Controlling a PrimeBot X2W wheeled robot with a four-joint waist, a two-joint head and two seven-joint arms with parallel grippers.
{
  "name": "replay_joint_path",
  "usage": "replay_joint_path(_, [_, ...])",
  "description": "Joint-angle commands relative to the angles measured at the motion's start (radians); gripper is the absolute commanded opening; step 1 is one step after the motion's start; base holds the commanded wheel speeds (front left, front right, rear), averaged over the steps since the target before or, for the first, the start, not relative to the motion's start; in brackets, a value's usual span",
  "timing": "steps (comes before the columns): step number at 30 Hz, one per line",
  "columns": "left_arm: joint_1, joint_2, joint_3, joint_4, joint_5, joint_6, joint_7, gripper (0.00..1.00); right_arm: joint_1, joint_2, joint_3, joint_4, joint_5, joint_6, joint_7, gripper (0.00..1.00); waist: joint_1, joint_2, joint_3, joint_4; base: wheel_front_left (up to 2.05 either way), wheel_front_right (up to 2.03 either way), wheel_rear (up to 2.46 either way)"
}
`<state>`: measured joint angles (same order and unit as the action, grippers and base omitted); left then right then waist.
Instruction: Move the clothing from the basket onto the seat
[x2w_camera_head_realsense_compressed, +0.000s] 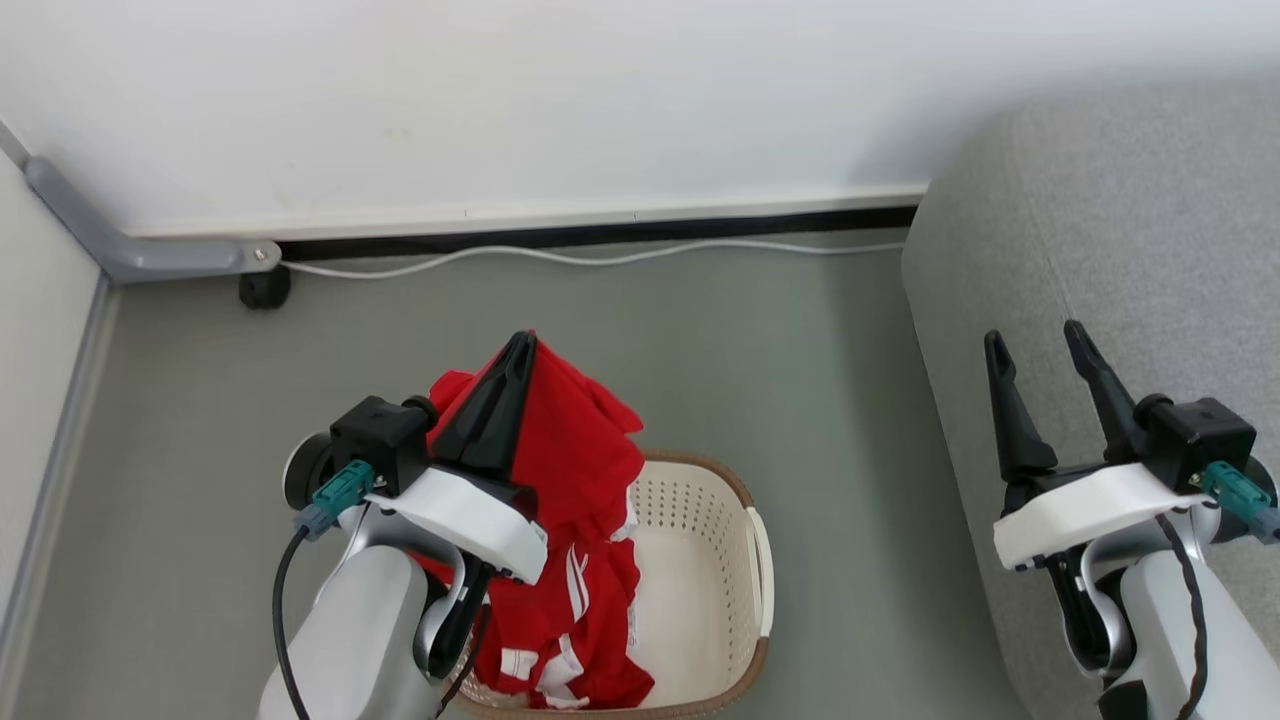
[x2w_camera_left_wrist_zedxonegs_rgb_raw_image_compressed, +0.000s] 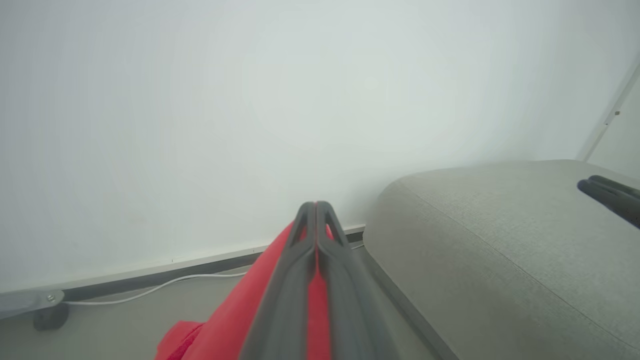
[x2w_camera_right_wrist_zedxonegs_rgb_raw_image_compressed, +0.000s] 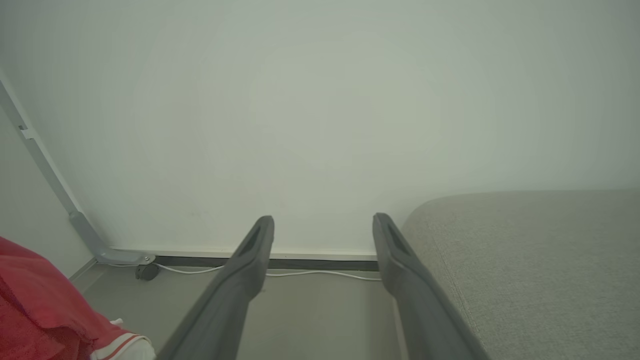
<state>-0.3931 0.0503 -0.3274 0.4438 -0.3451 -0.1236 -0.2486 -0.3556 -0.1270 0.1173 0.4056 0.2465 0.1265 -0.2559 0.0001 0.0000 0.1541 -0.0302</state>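
My left gripper (x2w_camera_head_realsense_compressed: 522, 345) is shut on the red clothing (x2w_camera_head_realsense_compressed: 570, 460), held up above the cream basket (x2w_camera_head_realsense_compressed: 735, 600). The fabric drapes from the fingertips down into the basket, showing white stripes low down. In the left wrist view that gripper (x2w_camera_left_wrist_zedxonegs_rgb_raw_image_compressed: 316, 206) pinches red clothing (x2w_camera_left_wrist_zedxonegs_rgb_raw_image_compressed: 235, 320) between closed fingers. The grey seat (x2w_camera_head_realsense_compressed: 1130, 230) lies to the right. My right gripper (x2w_camera_head_realsense_compressed: 1035, 340) stands open over the seat's edge, with nothing between its fingers. The right wrist view shows this gripper (x2w_camera_right_wrist_zedxonegs_rgb_raw_image_compressed: 322, 222) open, the seat (x2w_camera_right_wrist_zedxonegs_rgb_raw_image_compressed: 540, 260) at right and the clothing (x2w_camera_right_wrist_zedxonegs_rgb_raw_image_compressed: 40, 310) at lower left.
A white wall with a dark skirting runs along the back, and a white cable (x2w_camera_head_realsense_compressed: 600, 255) lies on the grey floor beside it. A grey bracket with a black foot (x2w_camera_head_realsense_compressed: 262, 290) stands at back left. Open floor separates basket and seat.
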Motion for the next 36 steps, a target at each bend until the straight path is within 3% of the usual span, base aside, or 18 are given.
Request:
replay_joint_path(1, [-0.015,0.011,0.034,-0.071,0.014,-0.006,-0.013,0.00,0.011,0.002,0.022,-0.012,-0.004,0.004,-0.006,1.00,0.0000,0.0000,-0.037,0.011,0.00,0.00,0.00])
replay_joint_path(12, [-0.127,0.063,-0.059,-0.233,0.000,-0.007,-0.013,0.00,0.033,0.006,0.019,0.008,-0.007,0.004,-0.006,1.00,0.0000,0.0000,-0.054,0.024,0.00,0.00,0.00])
replay_joint_path(26, [-0.253,0.103,-0.109,-0.279,-0.026,-0.007,-0.013,0.00,0.028,0.015,0.028,0.016,-0.007,0.004,-0.006,1.00,0.0000,0.0000,-0.043,0.017,0.00,0.00,0.00])
replay_joint_path(31, [-0.259,0.102,-0.117,-0.270,-0.031,-0.007,-0.013,0.00,-0.007,0.015,0.078,-0.051,0.028,0.004,-0.006,1.00,0.0000,0.0000,-0.035,0.010,0.00,0.00,0.00])
replay_joint_path(36, [-0.259,0.094,-0.123,-0.265,-0.029,-0.007,-0.013,0.00,-0.059,-0.014,0.196,-0.179,0.111,0.004,-0.006,1.00,0.0000,0.0000,-0.027,0.004,0.00,0.00,0.00])
